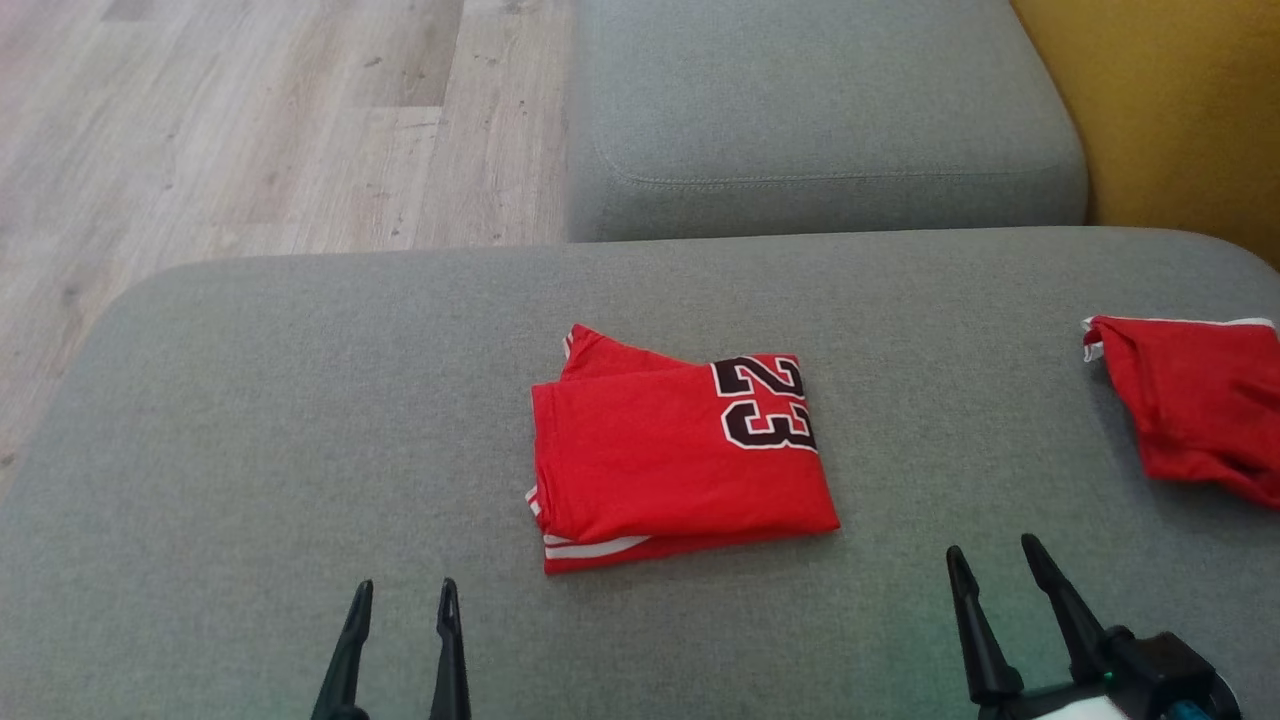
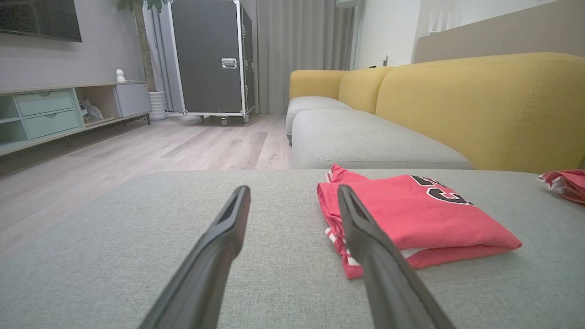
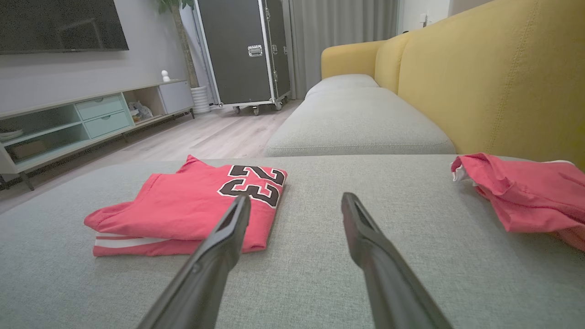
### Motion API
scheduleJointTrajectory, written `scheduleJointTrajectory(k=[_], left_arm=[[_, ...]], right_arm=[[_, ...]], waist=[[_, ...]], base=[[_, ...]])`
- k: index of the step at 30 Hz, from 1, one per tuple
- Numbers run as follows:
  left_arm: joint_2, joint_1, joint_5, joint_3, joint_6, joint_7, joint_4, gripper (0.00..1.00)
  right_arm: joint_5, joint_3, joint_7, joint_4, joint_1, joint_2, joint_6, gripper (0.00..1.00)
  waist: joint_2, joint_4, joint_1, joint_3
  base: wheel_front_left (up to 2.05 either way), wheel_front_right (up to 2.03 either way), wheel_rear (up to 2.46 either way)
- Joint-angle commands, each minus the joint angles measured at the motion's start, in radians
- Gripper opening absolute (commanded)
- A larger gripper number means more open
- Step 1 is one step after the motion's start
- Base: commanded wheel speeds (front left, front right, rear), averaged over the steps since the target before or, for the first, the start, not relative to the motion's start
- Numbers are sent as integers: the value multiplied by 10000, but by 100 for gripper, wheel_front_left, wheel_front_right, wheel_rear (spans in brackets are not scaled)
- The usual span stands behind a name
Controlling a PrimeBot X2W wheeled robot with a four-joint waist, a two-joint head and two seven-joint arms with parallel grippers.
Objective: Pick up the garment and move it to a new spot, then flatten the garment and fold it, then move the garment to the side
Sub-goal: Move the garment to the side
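Note:
A red garment (image 1: 672,455) with a black "23" and white trim lies folded in a neat rectangle at the middle of the grey cushion (image 1: 300,400). It also lies right of my left fingers as the garment (image 2: 411,219) and left of my right fingers as the garment (image 3: 192,205). My left gripper (image 1: 405,605) hovers open near the front edge, left of the garment and apart from it. My right gripper (image 1: 992,560) stands open at the front right, holding nothing. The left gripper (image 2: 292,196) and right gripper (image 3: 296,203) both show wide empty gaps.
A second red garment (image 1: 1195,405) lies crumpled at the cushion's right edge, seen too as the crumpled garment (image 3: 525,194). Another grey cushion (image 1: 820,110) sits beyond, with a yellow backrest (image 1: 1180,100) on the right. Wooden floor (image 1: 250,120) lies to the left.

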Motion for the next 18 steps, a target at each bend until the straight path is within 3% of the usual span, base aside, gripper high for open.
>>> scheduleJointTrajectory(k=[1,18], left_arm=[[-121,-283,106,430,-51,-95,-300,100],[-149,-175,288,749,-278,-95,-90,100]], right_arm=[[-103,129,-108,-410,-420,-63,-7,100],[-258,49,-108,-429,-437,126,-7,100]], waist=[[-1,-29,0,6],[-1,-50,0,-54]], base=[[0,0,0],[0,0,0]])
